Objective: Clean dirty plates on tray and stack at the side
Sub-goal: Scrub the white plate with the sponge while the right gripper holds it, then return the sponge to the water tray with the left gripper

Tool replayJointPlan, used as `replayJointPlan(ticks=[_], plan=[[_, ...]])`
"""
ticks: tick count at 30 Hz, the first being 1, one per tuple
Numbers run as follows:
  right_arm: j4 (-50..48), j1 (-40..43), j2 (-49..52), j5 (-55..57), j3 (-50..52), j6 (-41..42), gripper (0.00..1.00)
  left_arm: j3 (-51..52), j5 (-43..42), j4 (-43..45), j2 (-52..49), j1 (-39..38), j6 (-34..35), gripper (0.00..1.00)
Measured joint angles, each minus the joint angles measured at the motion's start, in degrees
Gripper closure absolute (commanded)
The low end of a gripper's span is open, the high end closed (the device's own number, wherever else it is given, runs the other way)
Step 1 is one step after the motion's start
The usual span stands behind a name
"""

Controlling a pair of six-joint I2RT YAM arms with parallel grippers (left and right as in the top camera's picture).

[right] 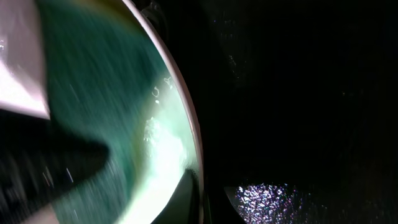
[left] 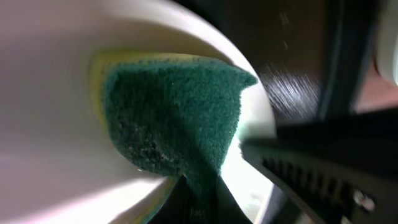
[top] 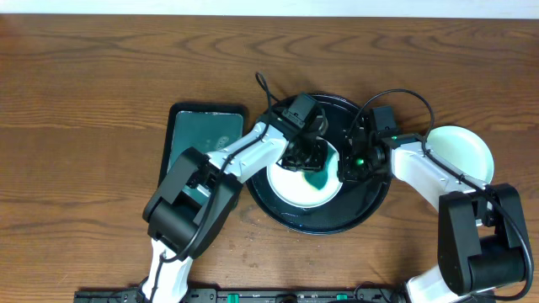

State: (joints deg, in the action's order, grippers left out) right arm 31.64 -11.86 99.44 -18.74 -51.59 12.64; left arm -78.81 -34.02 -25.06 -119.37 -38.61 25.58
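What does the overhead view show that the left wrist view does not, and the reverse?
Only overhead: both arms meeting over the round black tray, the rectangular dark-green tray beside it, and the whole clean plate on the table by the right arm. Only left wrist: the sponge's coarse green scouring face and yellow edge, close up. Both: that sponge, pinched in the left gripper, pressed on the dirty plate.

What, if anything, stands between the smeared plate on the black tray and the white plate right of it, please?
Only the black tray's raised rim and the right arm, its right gripper pinching the smeared plate's edge; nothing else visible lies before the white plate.
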Motion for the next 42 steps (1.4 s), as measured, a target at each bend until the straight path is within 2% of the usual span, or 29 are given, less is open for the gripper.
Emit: replayJointPlan(ticks=[5,11,15,20,24,28,36,42], plan=[[0.00,0.00,-0.02,0.02,0.00,0.02,0.99,0.00,-5.73,-2.80,-0.57,-1.51,-0.98,0.93],[0.02,0.00,-0.02,0.02,0.00,0.02,0.99,-1.18,-4.09,-9.51,-0.57,-1.62,-3.15,0.93],[-0.13,0.00,-0.02,0.00,0.00,0.02,0.99,-2.12,2.54,-15.67,0.39,-1.73,-2.69,0.93],[-0.24,0.00,-0.02,0.00,0.00,0.02,0.99,-2.25,17.44,-22.82,2.51,-1.75,1.70,0.93],[-0.31,0.00,-0.02,0.00,0.00,0.02,0.99,-2.23,28.33,-24.65,3.23,-1.68,3.85,0.93],[-0.37,0.00,-0.02,-0.07,0.00,0.02,0.99,-2.43,35.76,-25.94,3.30,-0.85,5.31,0.93],[-0.63,-0.02,0.00,-0.33,0.04,0.02,0.99,-4.44,33.77,-28.44,4.85,1.88,6.84,0.93],[-0.66,-0.02,0.00,-0.33,0.07,0.02,0.99,-4.07,35.23,-31.45,15.98,8.24,6.93,0.93]])
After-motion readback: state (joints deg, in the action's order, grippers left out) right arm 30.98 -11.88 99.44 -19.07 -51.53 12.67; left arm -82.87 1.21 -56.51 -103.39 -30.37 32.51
